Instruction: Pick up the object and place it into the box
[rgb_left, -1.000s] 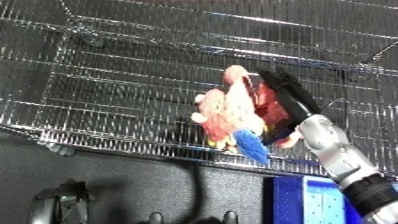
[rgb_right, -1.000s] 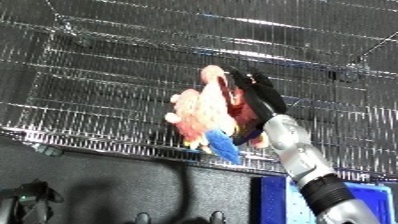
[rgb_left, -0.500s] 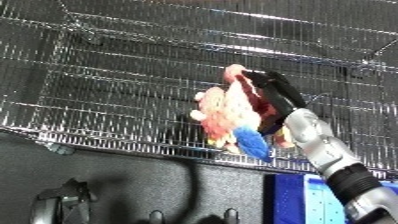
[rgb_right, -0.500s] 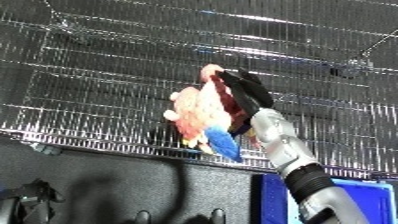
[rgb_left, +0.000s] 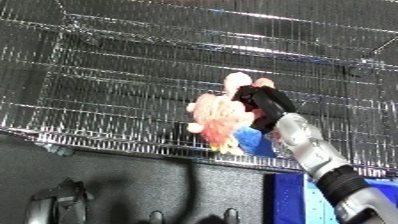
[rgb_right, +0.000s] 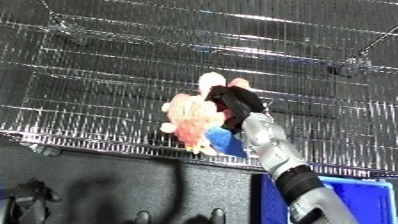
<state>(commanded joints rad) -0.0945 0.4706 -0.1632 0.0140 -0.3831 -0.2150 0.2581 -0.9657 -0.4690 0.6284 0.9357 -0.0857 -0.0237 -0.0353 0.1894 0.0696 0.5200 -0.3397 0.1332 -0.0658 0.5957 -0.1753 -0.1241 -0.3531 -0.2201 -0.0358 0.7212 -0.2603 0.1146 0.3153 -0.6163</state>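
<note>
Gripping plush toy, right robot hand fingers curled round it.

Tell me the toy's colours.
The toy is mostly pink and orange, with blue at its lower end; the left eye view shows it best.

Your black right hand covers the right side of the soft pink, yellow and blue plush toy. The blue plastic bin is cut off at the lower right corner. Your left hand is in view at the lower left.
</note>
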